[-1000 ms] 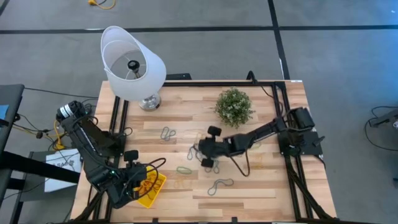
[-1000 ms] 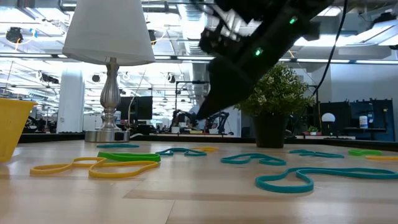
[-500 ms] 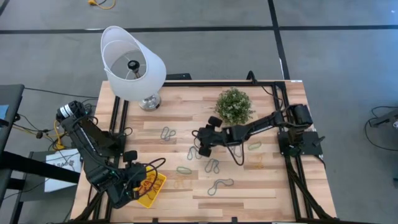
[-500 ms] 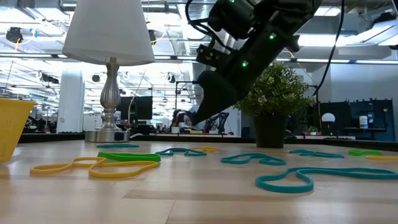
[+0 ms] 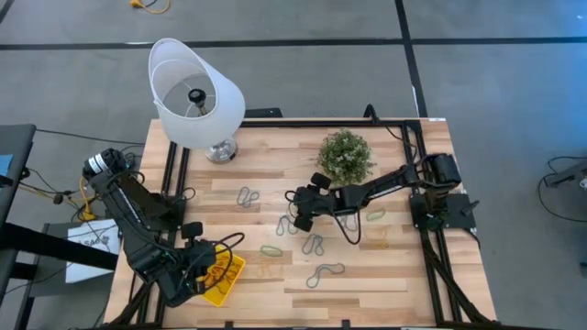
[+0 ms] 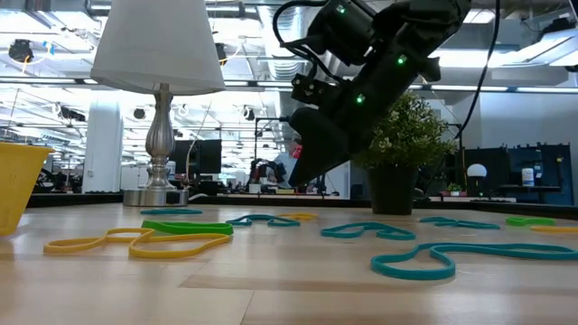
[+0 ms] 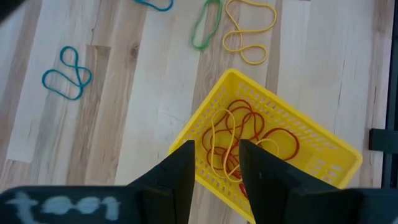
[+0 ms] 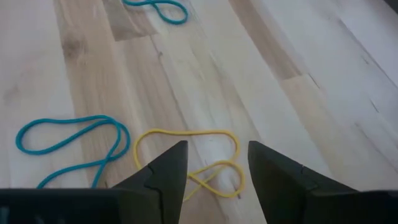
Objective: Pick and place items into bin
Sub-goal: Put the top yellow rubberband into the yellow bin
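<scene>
Here the right pincer hangs low over the middle of the table, its 2 fingers spread apart and empty. Directly under them lies a yellow loop, with a teal loop just beside it and another teal loop farther off. In the low view this pincer is clear of the wood, in front of the potted plant.

The left pincer waits at the table's front left corner over the yellow bin, fingers parted, nothing between them. The bin holds several red loops and yellow loops tangled together. Just beside it on the table lie a green loop and a yellow loop. A white lamp stands at the back left.
</scene>
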`<state>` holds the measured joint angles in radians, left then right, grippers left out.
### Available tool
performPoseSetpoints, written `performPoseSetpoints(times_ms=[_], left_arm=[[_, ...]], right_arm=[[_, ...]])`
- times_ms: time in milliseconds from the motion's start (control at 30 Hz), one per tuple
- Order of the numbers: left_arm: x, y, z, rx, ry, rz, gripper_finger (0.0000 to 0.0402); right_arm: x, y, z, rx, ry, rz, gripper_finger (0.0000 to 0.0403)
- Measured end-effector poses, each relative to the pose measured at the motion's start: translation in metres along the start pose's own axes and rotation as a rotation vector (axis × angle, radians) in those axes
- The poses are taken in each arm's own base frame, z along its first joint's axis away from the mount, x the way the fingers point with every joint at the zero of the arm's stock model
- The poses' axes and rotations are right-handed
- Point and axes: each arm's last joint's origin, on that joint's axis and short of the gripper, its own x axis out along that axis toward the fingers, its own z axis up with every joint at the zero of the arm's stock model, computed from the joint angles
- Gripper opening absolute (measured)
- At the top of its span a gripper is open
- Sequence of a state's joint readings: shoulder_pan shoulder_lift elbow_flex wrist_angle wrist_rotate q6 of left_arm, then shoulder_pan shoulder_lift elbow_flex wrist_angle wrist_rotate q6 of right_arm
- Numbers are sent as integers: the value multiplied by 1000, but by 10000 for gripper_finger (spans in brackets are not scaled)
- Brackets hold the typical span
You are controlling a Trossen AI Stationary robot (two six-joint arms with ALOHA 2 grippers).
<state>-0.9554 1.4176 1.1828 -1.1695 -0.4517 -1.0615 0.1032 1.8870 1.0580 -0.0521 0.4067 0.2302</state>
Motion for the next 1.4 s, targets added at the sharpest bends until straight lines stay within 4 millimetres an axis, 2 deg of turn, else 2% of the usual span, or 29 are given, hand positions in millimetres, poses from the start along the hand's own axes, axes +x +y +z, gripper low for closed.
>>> performPoseSetpoints(times_ms=[367, 900, 1200, 1400], left_arm=[[0, 0, 0, 0, -2, 1, 114], [0, 0, 0, 0, -3, 1, 114], [0, 0, 0, 0, -2, 1, 114], [0, 0, 0, 3, -1, 3, 114]], right_arm=[[0, 1, 1, 1, -5, 19, 180], [0, 2, 1, 5, -8, 42, 180], [36, 14, -13, -54, 26, 35, 180], [50, 21, -8, -55, 14, 31, 180]])
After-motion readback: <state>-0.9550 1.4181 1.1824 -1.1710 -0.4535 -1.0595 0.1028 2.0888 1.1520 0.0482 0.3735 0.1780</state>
